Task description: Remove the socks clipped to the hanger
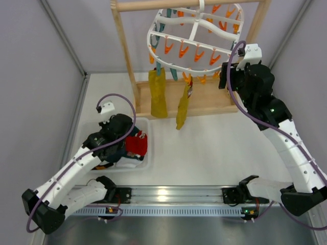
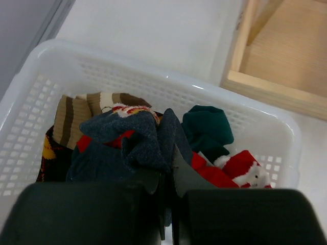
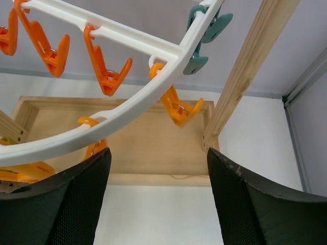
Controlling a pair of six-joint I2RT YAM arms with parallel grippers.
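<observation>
Between left pincer (image 2: 166, 176) tips, navy sock (image 2: 127, 140)

Light wooden stand (image 1: 126, 51), white perforated basket (image 2: 168, 81), white table (image 1: 204, 148)

Left gripper (image 2: 164, 181) seemingly pinched closed; right gripper (image 3: 158, 158) raised, spread wide.

I can read no text, number, label or brand in any of my views: nothing on the hanger (image 3: 130, 41), nothing on the socks (image 1: 158, 97) clipped under it, nothing on the wooden stand (image 3: 153, 148), nothing on the basket (image 2: 168, 81). The socks inside the basket show only stripes and patterns, no letters
</observation>
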